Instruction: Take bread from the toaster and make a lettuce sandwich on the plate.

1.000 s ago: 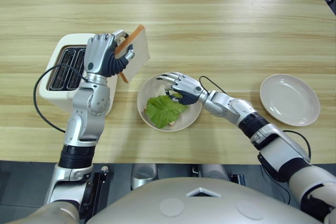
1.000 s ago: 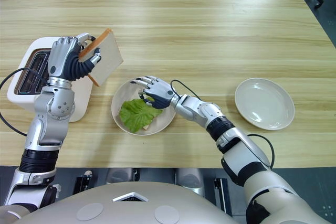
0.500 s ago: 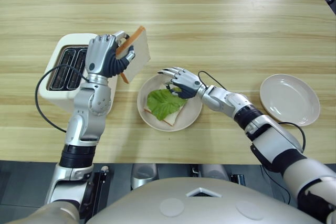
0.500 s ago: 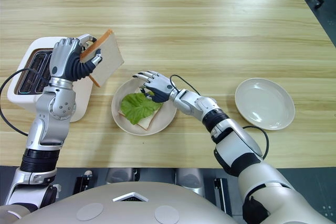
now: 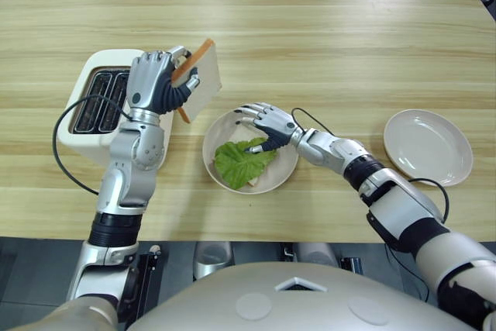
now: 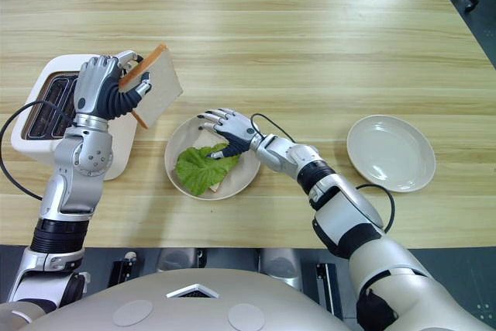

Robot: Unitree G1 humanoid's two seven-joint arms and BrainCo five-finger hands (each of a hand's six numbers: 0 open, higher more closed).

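Note:
My left hand [image 5: 157,83] is shut on a slice of bread [image 5: 204,81], held tilted above the right end of the white toaster [image 5: 91,106]. The bread hangs just left of and above the cream plate [image 5: 286,168]. On that plate a green lettuce leaf [image 5: 240,163] lies over another bread slice [image 5: 253,181], which peeks out at the leaf's lower edge. My right hand [image 5: 266,124] hovers over the plate's far right part with its fingers spread, one fingertip touching the leaf.
A second, empty cream plate [image 5: 428,146] sits at the right. My left arm's black cable [image 5: 56,141] loops off its left side toward the table's front edge. Wide bare wood lies beyond the plates.
The lettuce leaf slid up-right on the bread, then back down-left to where it lies now. My right hand shifted slightly with it. The left hand and its bread stayed put.

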